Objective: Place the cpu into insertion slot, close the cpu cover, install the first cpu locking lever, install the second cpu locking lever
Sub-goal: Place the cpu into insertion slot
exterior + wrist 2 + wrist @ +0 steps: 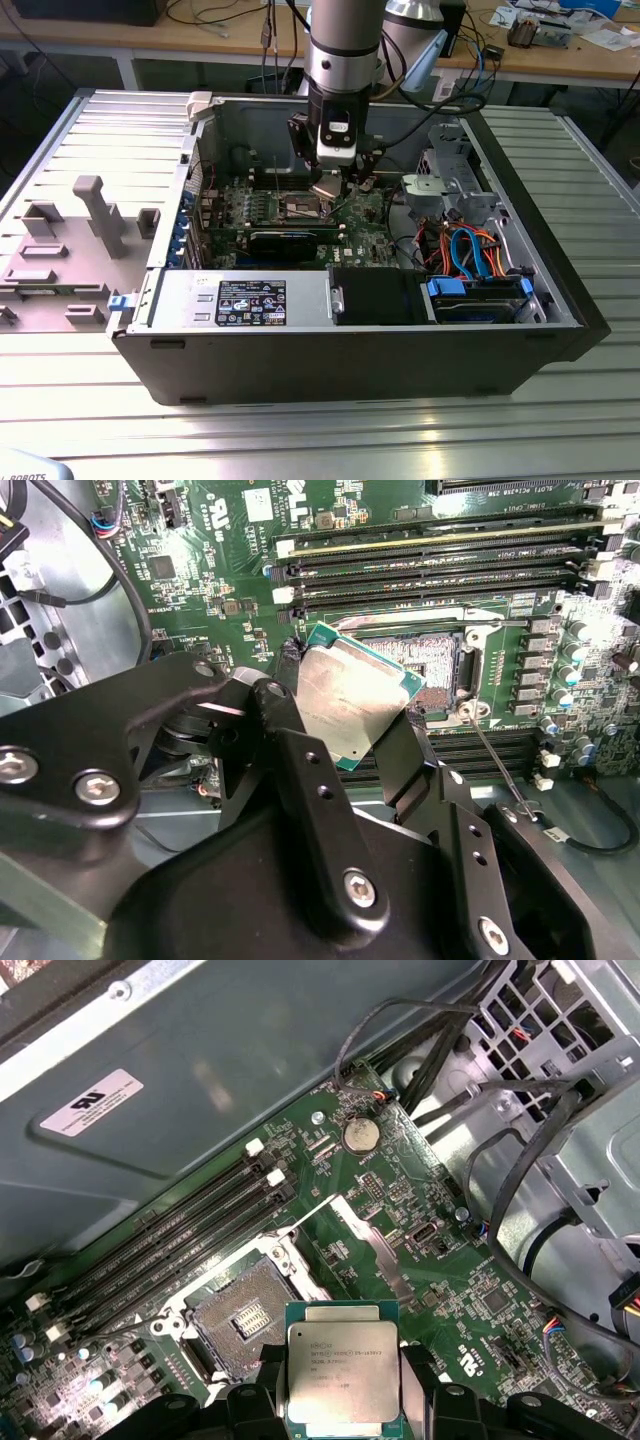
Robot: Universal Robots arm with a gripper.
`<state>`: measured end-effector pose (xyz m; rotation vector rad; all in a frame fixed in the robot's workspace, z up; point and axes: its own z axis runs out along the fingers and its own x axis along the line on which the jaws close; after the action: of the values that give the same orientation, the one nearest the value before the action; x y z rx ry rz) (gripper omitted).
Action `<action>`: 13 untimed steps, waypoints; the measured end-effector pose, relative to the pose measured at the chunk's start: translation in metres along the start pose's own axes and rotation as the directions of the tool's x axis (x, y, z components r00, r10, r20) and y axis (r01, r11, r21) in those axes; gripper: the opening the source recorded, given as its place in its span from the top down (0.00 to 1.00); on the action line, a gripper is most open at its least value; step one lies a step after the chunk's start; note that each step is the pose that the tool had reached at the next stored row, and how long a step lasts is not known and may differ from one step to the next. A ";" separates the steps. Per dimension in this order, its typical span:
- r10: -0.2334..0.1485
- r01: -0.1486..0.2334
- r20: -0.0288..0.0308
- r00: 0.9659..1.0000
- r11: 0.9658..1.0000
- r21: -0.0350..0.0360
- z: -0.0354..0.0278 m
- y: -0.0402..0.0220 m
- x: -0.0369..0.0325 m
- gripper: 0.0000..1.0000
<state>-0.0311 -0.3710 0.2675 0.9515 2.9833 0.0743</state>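
Exterior view: the arm stands over the open computer case (250, 370) on the ribbed tabletop (300, 440), with the gripper (335, 186) in the upper centre of the frame, above the green circuit board (365, 215). The cpu (327, 190) is held at the gripper's tip, clear of the board and tilted. The insertion slot (300, 208) lies just beside and below it, toward the exterior view's left. Second wrist view: the gripper (345, 735) is closed to the chip's width, with the black fingers (290, 745) clamped on opposite edges of the cpu (350, 705) and its silvery top facing the camera. The insertion slot (420, 668) is open, its dark centre exposed, and one corner of the chip overlaps its rim in the picture (contact cannot be confirmed; a gap appears likely). A thin lever rod (490, 765) stands swung clear beside the socket. First wrist view: the cpu (343, 1375) sits between the fingers of the gripper (345, 1408), and the insertion slot (240, 1315) is close beside it and uncovered. Assessment: the slot is offset sideways from the chip, and the chip's edges do not look square with the socket's edges.
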 end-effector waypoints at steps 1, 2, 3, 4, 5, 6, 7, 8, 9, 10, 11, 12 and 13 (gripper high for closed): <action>0.000 0.000 0.000 1.000 1.000 0.000 0.0000 0.0000 0.0000 0.46; 0.001 -0.001 0.000 1.000 1.000 0.000 0.0001 0.0000 0.0000 0.46; 0.002 -0.002 0.000 1.000 1.000 0.000 0.0002 0.0000 0.0000 0.46; 0.003 -0.003 0.000 1.000 1.000 0.000 0.0002 0.0000 0.0000 0.46; 0.004 -0.004 0.000 1.000 1.000 0.000 0.0003 0.0000 0.0000 0.46; 0.005 -0.005 0.000 1.000 1.000 0.000 0.0004 0.0000 0.0000 0.46; 0.006 -0.006 0.000 1.000 1.000 0.000 0.0004 0.0000 0.0000 0.46; 0.006 -0.006 0.000 1.000 1.000 0.000 0.0005 0.0000 0.0000 0.46; 0.007 -0.007 0.000 1.000 1.000 0.000 0.0005 0.0000 0.0000 0.46; 0.008 -0.008 0.000 1.000 1.000 0.000 0.0006 0.0000 0.0000 0.46; 0.008 -0.008 0.000 1.000 1.000 0.000 0.0006 0.0000 0.0000 0.46; 0.009 -0.009 0.000 1.000 1.000 0.000 0.0007 0.0000 0.0000 0.46; 0.009 -0.009 0.000 1.000 1.000 0.000 0.0007 0.0000 0.0000 0.46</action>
<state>-0.0311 -0.3710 0.2668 0.9650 2.9787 0.0742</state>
